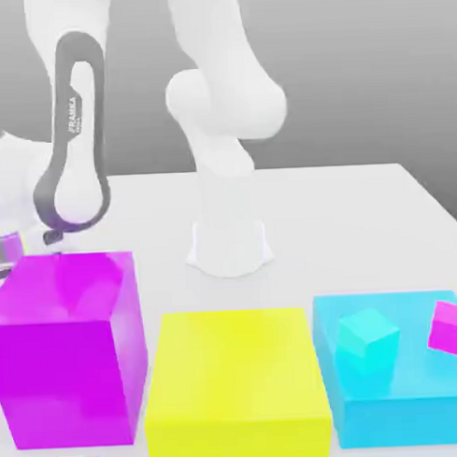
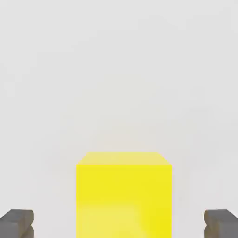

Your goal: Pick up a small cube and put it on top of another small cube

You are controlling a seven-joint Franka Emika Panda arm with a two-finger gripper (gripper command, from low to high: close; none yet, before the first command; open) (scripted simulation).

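Step in hand: approach to grasp. In the hand view the small yellow cube point(image 2: 123, 195) sits on the bare table point(image 2: 116, 69), between the fingers point(image 2: 16, 223), which stand wide apart, clear of both its sides. Judged next: descend, centre, close on it, then lift toward another small cube.
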